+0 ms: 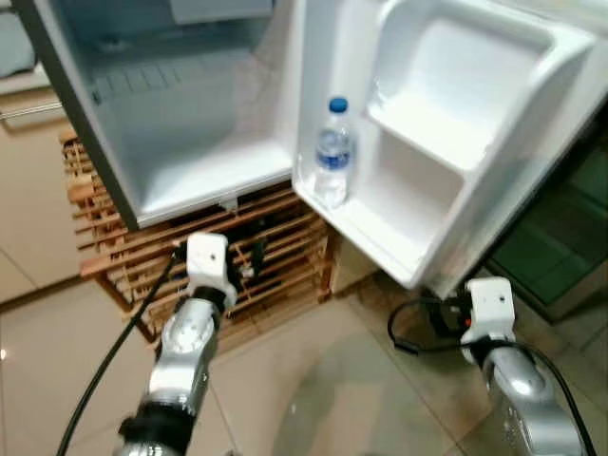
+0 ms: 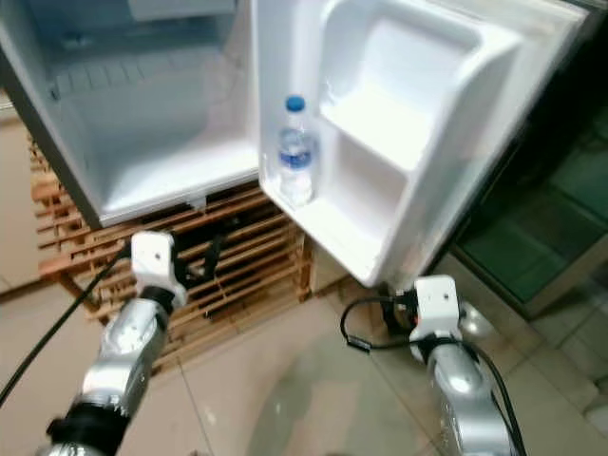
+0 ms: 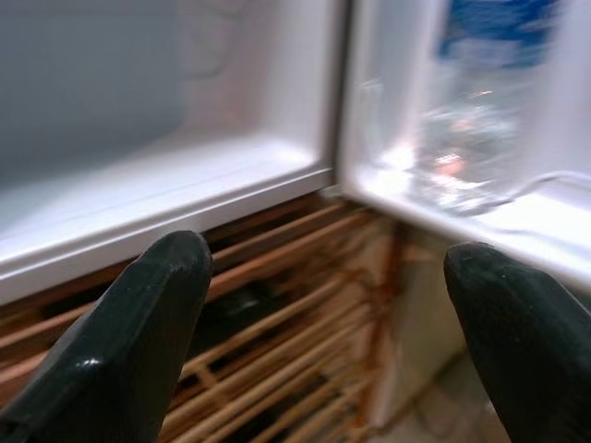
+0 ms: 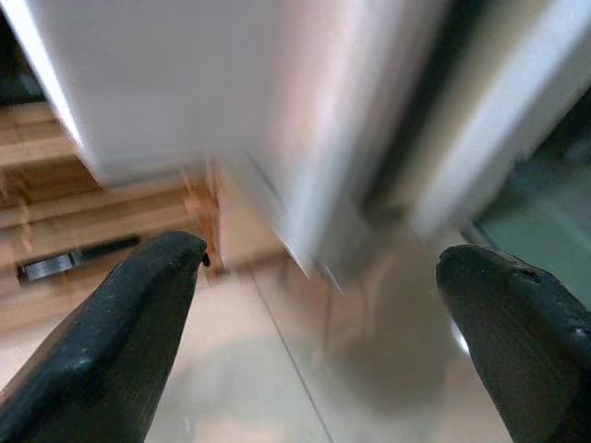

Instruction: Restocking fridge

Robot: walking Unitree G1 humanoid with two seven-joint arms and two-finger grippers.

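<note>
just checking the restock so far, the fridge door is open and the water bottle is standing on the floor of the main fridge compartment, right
Not quite. The fridge door is open, but the water bottle stands upright in the door's bottom shelf, not on the floor of the main compartment. The left eye view shows this. Both tools, left and right, are open and hold nothing.

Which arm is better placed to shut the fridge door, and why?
Right, probably. The right gripper hangs open beneath the fridge door's outer edge, while the left gripper, also open, faces the wooden rack under the cabinet.
</note>
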